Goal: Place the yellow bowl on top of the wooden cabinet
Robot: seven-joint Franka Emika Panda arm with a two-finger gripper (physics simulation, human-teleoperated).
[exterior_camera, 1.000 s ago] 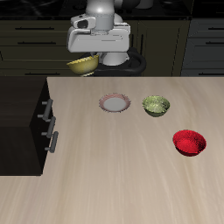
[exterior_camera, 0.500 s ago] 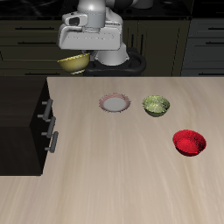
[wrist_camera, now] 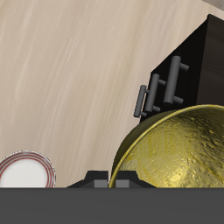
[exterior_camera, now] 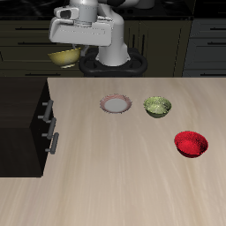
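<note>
We have the yellow bowl (exterior_camera: 64, 57) hanging just under the gripper (exterior_camera: 74, 51), high above the table. In the wrist view the bowl (wrist_camera: 179, 149) fills the space right against the fingers, its rim at the jaws, so we judge the gripper closed on the bowl's rim, though the fingertips themselves are hidden behind the camera housing.

The relation that matters now is bowl to wooden cabinet (exterior_camera: 22, 110). From the gripper, the cabinet top lies below and toward the table's front edge. In the wrist view the cabinet (wrist_camera: 197, 61) shows just past the bowl's rim, with its 3 grey bar handles facing the open table, so the bowl seems near the cabinet's back end, not plainly over the top's middle. Whether it already overhangs the top we cannot tell.

We reckon the next move is forward over the top, then straight down; releasing at the edge could tip the bowl off.
</note>
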